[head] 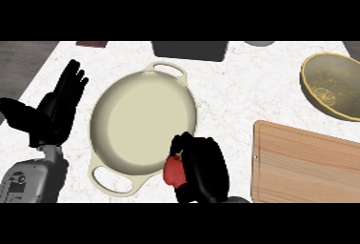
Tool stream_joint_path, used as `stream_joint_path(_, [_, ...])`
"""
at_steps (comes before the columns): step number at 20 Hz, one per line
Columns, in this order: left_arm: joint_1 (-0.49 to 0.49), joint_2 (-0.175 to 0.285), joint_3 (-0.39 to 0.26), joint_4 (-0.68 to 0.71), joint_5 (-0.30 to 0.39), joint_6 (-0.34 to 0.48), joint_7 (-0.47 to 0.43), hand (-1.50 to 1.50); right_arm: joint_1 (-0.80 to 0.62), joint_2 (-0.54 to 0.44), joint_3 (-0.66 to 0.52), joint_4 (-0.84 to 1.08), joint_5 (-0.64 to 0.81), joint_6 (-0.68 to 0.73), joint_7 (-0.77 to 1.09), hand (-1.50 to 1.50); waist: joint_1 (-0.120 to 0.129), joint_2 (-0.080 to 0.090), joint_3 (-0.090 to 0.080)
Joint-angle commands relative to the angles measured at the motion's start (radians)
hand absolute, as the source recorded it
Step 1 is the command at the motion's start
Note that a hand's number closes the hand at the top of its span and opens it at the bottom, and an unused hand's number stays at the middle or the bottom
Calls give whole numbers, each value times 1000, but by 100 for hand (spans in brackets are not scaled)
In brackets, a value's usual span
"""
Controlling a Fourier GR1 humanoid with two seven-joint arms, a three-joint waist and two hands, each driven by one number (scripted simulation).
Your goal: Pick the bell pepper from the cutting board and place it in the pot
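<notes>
While the bell pepper (171, 174) is gripped in the curled fingers of the right hand (207, 167) at the pot's (141, 119) near right rim, short of the cutting board (309, 167), the left hand (60, 107) is held open left of the pot.

Smooth cream-enamelled pot (143, 125), grained wooden cutting board (309, 167), glossy red bell pepper (172, 172), veined white marble-like counter (239, 90).

Pot (141, 119) left of cutting board (309, 167), bowl (337, 76) behind board, bell pepper (172, 172) between pot and board.
</notes>
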Motion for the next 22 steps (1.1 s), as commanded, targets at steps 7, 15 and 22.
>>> stream_joint_path(7, [4,2,11,20,-11,15,-4,0,-245,8,108,-65,236,-281,449,150,-23,-6,-4])
stream_joint_path(15, [-20,-9,10,41,-13,23,-8,0,-391,8,105,-37,289,-261,647,150,-18,9,-3])
stream_joint_path(22, [-21,-1,11,25,-29,29,-24,0,-407,8,93,34,299,-358,739,150,-21,18,0])
